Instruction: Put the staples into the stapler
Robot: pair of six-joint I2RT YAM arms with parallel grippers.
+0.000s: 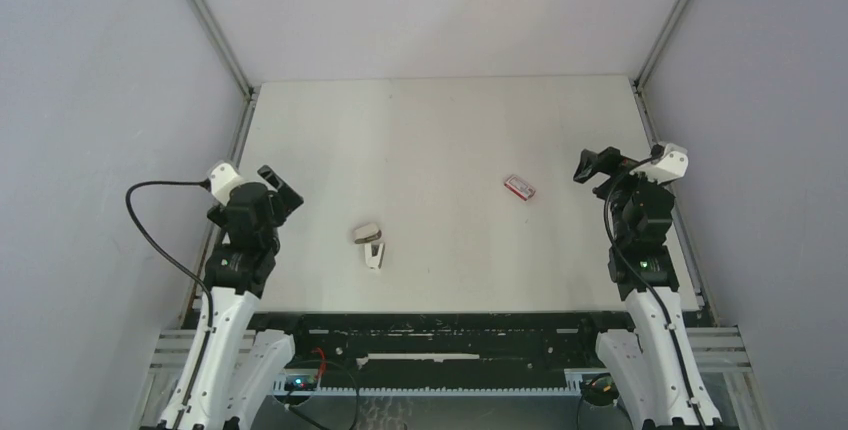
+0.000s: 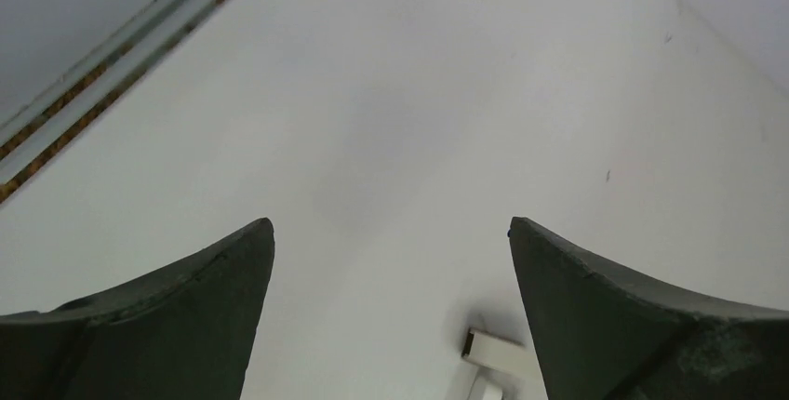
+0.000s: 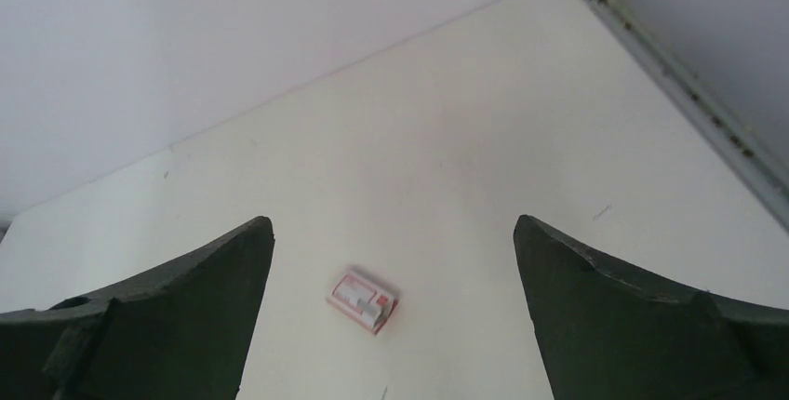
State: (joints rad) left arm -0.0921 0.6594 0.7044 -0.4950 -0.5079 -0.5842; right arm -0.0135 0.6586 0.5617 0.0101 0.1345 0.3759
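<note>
Two grippers hang empty and spread wide: your left gripper (image 1: 283, 188) and right gripper (image 1: 590, 165). The stapler (image 1: 369, 244) lies on the table (image 1: 450, 130), its long axis roughly near-to-far, beige end away from the near edge. It sits well right of your left gripper, slightly nearer that edge. The box (image 1: 519, 187) lies left of your right gripper.

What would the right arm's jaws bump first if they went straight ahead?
That can't be told. The red-and-white box on the table is seen ahead between the open jaws, but depth is unclear, and so is whether they would meet anything there or pass over it.
</note>
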